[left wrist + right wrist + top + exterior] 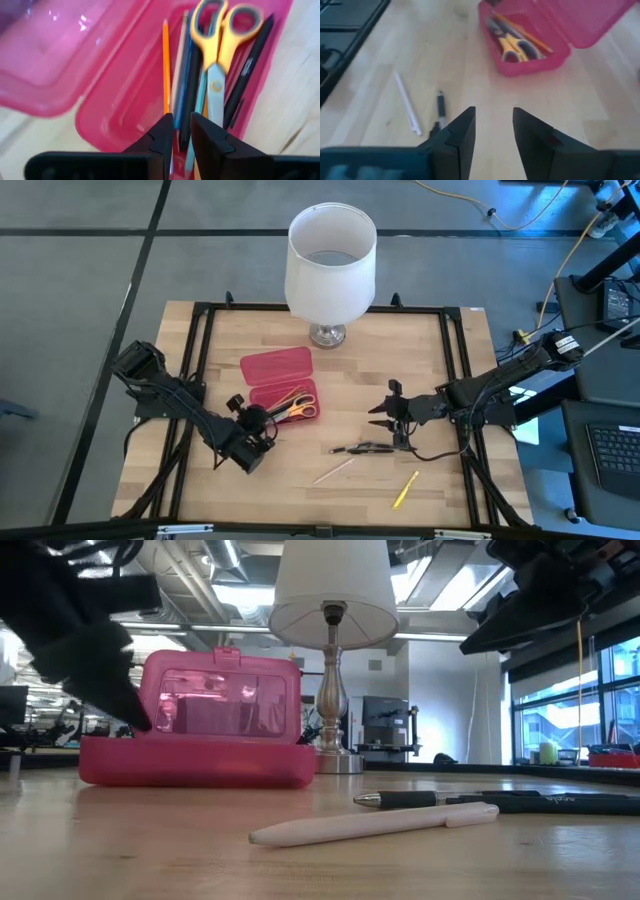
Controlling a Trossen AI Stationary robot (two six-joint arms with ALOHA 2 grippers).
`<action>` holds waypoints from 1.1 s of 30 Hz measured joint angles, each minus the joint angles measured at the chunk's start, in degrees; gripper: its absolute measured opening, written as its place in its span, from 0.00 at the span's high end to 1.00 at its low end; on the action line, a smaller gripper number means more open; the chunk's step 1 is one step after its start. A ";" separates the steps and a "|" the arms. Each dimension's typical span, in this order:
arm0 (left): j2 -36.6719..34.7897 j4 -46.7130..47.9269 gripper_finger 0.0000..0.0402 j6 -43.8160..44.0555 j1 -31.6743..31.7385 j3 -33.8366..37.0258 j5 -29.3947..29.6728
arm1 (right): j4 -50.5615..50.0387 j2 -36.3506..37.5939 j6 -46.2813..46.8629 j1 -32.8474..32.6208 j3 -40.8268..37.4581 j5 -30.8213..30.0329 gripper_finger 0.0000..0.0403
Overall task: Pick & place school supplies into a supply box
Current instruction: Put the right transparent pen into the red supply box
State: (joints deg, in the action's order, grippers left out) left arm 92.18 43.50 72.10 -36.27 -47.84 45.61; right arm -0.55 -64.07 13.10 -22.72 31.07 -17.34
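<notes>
Overhead looks down; low level; wrists close, share supply box [125, 105]

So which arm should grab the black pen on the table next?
Probably the right. Its open gripper hangs just beside the black pen, with nothing in its fingers. The left gripper is over the box, fingers nearly closed with nothing between them, farther from the black pen.

We see two matte black arms built of blocky jointed links. The left end effector [182, 131] has flat, wedge-shaped black fingers [159, 137]; the right end effector [493, 131] has the same. Black cables trail along both arms.
</notes>
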 joint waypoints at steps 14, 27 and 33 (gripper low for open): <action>-1.77 -2.45 0.87 -10.53 0.51 -2.59 11.86 | -18.68 -0.02 8.65 -2.97 8.15 3.63 0.68; -1.77 -6.67 0.88 -16.91 4.22 -2.59 13.91 | -20.25 -9.69 16.90 -8.29 8.19 7.21 0.68; -1.77 -7.39 0.87 -16.92 5.98 -2.59 13.61 | -20.18 -15.96 18.34 -8.31 8.19 9.52 0.68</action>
State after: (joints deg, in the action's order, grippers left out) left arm 90.41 36.11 55.18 -30.29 -50.43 59.21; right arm -20.73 -80.03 31.44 -31.03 39.27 -7.81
